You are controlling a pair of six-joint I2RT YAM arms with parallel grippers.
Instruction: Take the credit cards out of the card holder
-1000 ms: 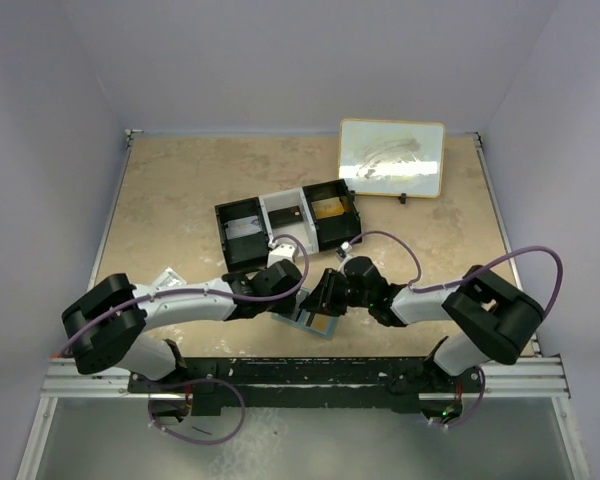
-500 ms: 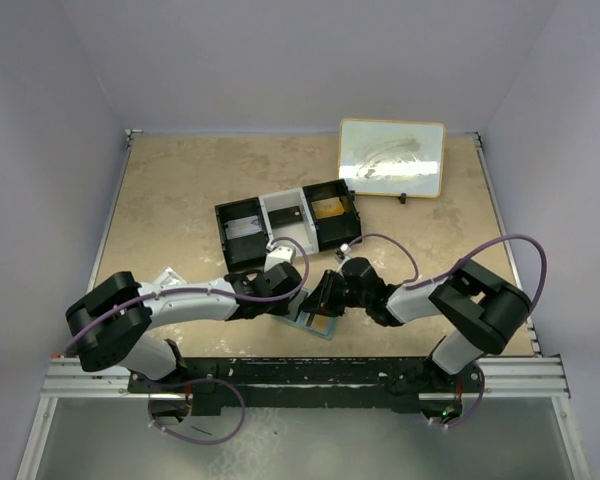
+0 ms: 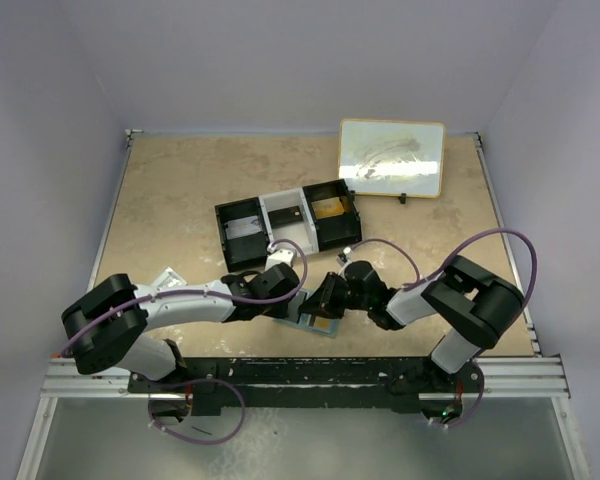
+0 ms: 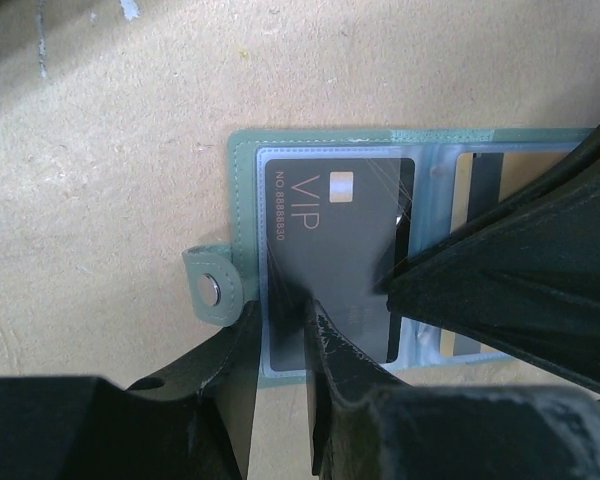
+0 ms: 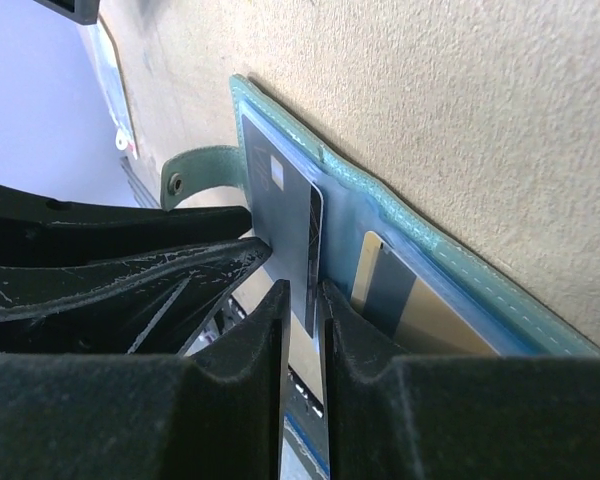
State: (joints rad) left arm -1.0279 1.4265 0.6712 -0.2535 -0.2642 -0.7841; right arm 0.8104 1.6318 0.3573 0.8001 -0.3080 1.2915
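The card holder (image 3: 316, 326) lies open at lower centre of the top view; the left gripper (image 4: 280, 325) is parted at its lower edge, while the right gripper (image 5: 303, 300) is slightly open at the dark card's edge, with the tan card (image 4: 540, 165) pocketed beside it

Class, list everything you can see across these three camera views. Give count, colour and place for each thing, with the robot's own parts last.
table: one, beige, under everything.
tray: one, black and white, three compartments, mid-table.
framed board: one, pale with tan frame, far right.
clear packet: one, see-through, near left, beside the left arm.
card holder: one, grey-green rim, light blue inside, lying open near the arms.
dark card: one, black, marked VIP, in the holder.
tan card: one, gold-tan, in the holder, partly hidden.
left gripper: one, black, at the holder's near edge.
right gripper: one, black, straddling the dark card's edge.
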